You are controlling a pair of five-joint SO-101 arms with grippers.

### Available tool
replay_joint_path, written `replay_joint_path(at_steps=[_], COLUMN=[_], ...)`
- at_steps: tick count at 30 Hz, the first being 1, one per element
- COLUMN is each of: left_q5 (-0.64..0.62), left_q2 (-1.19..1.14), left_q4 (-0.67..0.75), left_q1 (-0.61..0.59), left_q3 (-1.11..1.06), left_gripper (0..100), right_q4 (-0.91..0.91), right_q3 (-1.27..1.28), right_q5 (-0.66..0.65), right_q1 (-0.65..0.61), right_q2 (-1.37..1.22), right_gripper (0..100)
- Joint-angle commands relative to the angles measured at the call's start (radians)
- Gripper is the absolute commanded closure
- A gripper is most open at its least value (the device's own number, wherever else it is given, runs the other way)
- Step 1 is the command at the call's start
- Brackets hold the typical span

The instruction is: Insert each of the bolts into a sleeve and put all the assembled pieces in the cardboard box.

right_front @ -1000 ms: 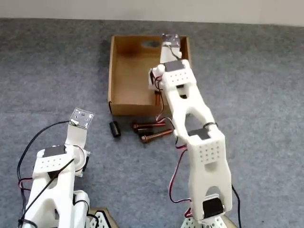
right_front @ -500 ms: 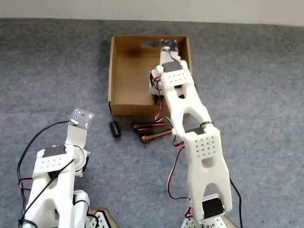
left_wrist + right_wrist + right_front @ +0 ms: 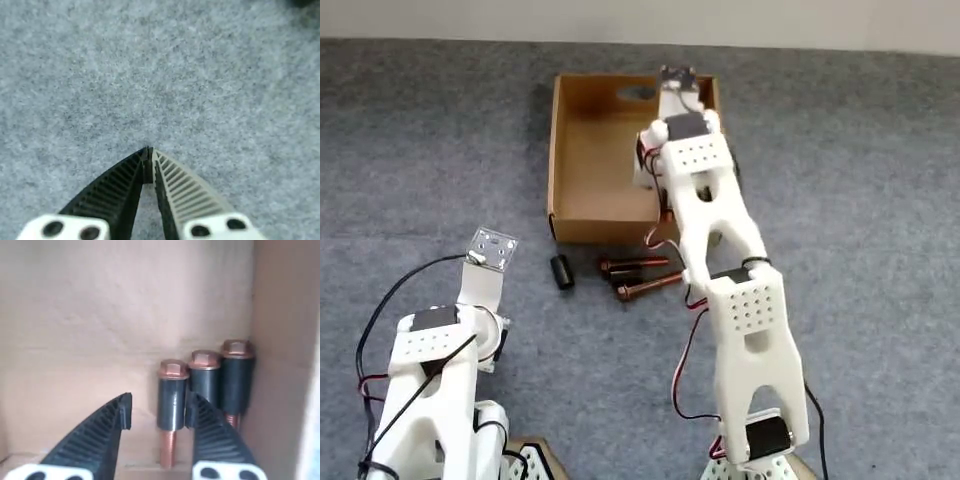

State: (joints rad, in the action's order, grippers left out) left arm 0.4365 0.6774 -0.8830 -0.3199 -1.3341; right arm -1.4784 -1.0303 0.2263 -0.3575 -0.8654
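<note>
Evidently your right gripper point(image 3: 160, 404) sat spread open in the brown cardboard box point(image 3: 558, 150), astride one of three black-sleeved copper bolts point(image 3: 204, 380). Risk: a crooked withdrawal could snag it. Its wrist view showed those; the high view showed two bare copper bolts point(image 3: 650, 284) and two black cylindrical sleeves point(image 3: 561, 271) outside. Your left gripper point(image 3: 149, 152) was clenched, empty.

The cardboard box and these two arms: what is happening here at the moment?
The right arm extends into the cardboard box, its jaws open close to three assembled pieces that sit side by side in one corner. The left arm is off to the side, with its jaws shut over the grey carpet. Two bare bolts and two black sleeves lie on the carpet just outside the box, so the task is not yet finished.
</note>
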Motion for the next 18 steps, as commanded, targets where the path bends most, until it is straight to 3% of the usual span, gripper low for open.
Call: replay_joint_path(at_steps=[1,8,18], left_q5=[0.002,0.002,0.003], left_q2=[-0.01,-0.01,-0.01], left_q4=[0.006,0.006,0.008], left_q1=[-0.007,-0.007,-0.007], left_q3=[-0.004,-0.004,-0.001], left_gripper=[98,98,98], right_q4=[-0.105,-0.286,-0.291], right_q3=[-0.263,-0.654,-0.661], right_q5=[0.006,0.006,0.006], right_q1=[0.01,0.008,-0.015], right_q2=[0.012,0.01,0.053], right_gripper=[83.6,83.6,83.6])
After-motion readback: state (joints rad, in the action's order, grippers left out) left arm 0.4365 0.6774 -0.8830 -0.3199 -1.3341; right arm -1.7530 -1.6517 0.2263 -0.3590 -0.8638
